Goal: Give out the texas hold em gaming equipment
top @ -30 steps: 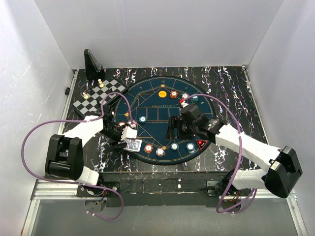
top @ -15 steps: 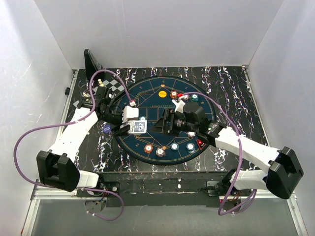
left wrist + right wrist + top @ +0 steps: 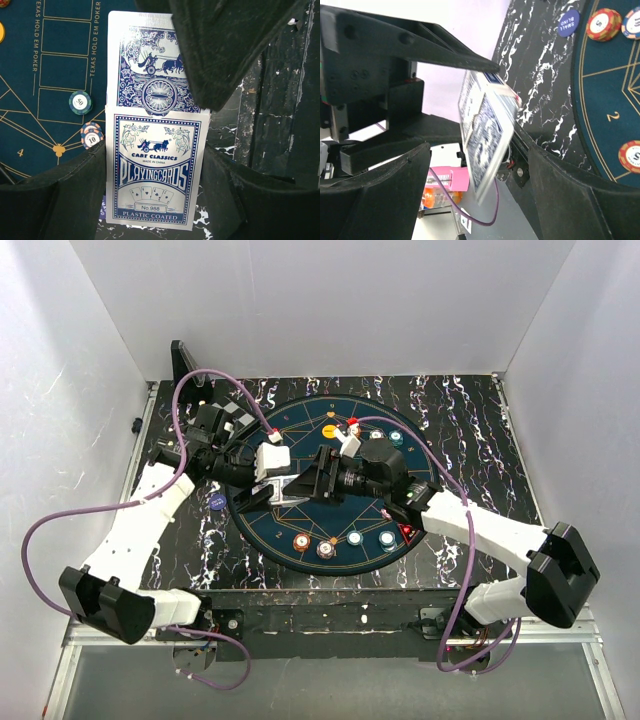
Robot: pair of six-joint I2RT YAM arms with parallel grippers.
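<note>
- The left end effector (image 3: 268,490) is clamped on a blue-and-white card box (image 3: 152,175), one finger on each long side, with the box's top flap open.
- The box is held in the air over the left half of the round mat (image 3: 310,440), toward the surface's left edge.
- The right end effector (image 3: 477,190) faces it from the right with its fingers spread wide, one on each side of the box. Neither finger touches the box.
- Chips (image 3: 326,548) sit in a row along the mat's near rim, below both end effectors.
- A blue small-blind marker (image 3: 217,502) lies on the surface (image 3: 470,410) just off the mat's left rim.
- A checkered board (image 3: 238,420) fills the far left corner, partly under the left arm.
- Bare marble runs between the mat's rim and the right edge.
- White walls (image 3: 560,360) close in the left, far and right edges.
</note>
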